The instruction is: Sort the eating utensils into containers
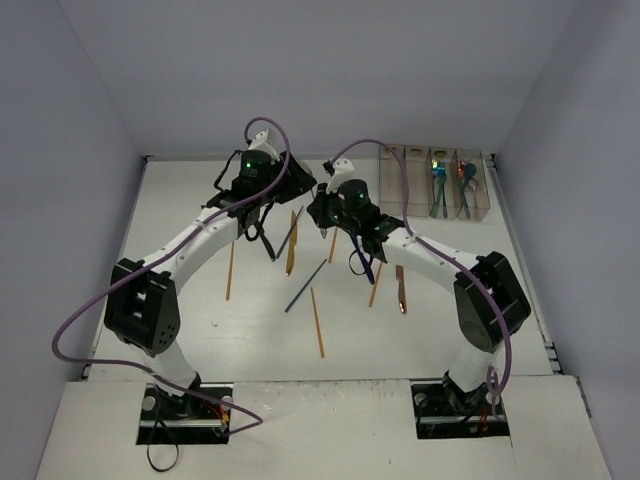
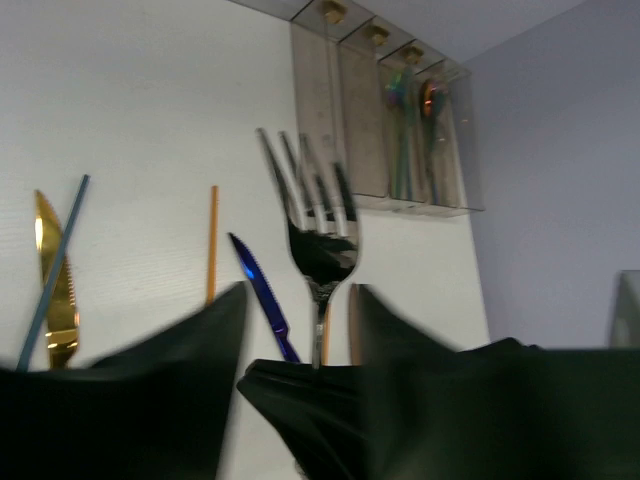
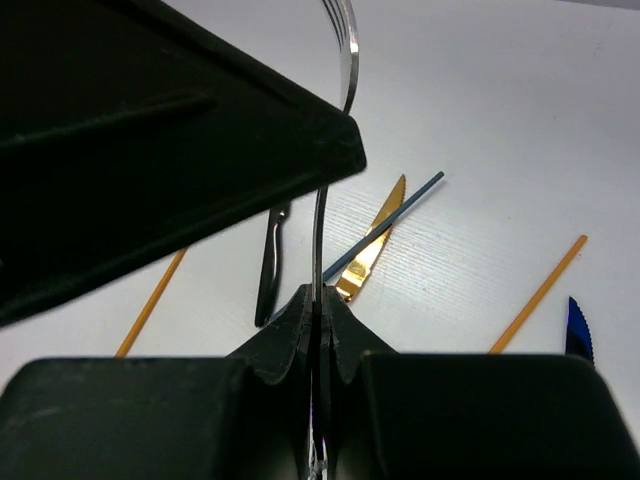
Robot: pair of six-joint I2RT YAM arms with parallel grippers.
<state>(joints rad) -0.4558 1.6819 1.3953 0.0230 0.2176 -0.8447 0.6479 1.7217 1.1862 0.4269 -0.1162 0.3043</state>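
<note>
A silver fork (image 2: 320, 240) stands tines-up, seen edge-on in the right wrist view (image 3: 318, 225). My right gripper (image 3: 320, 300) is shut on its handle; in the top view it (image 1: 320, 210) is at mid-table. My left gripper (image 2: 298, 305) is open, its fingers (image 2: 205, 340) wide on either side of the fork without touching it; it meets the right one in the top view (image 1: 288, 190). The clear containers (image 1: 440, 185) stand at the back right, also in the left wrist view (image 2: 375, 120); the two right bins hold teal and iridescent utensils.
On the table lie a gold knife (image 1: 291, 245), a blue-grey chopstick (image 1: 305, 285), orange chopsticks (image 1: 230, 270) (image 1: 316, 322), a copper knife (image 1: 401, 290), a blue knife (image 2: 258, 295) and a black utensil (image 3: 270, 265). Walls close the table's back and sides.
</note>
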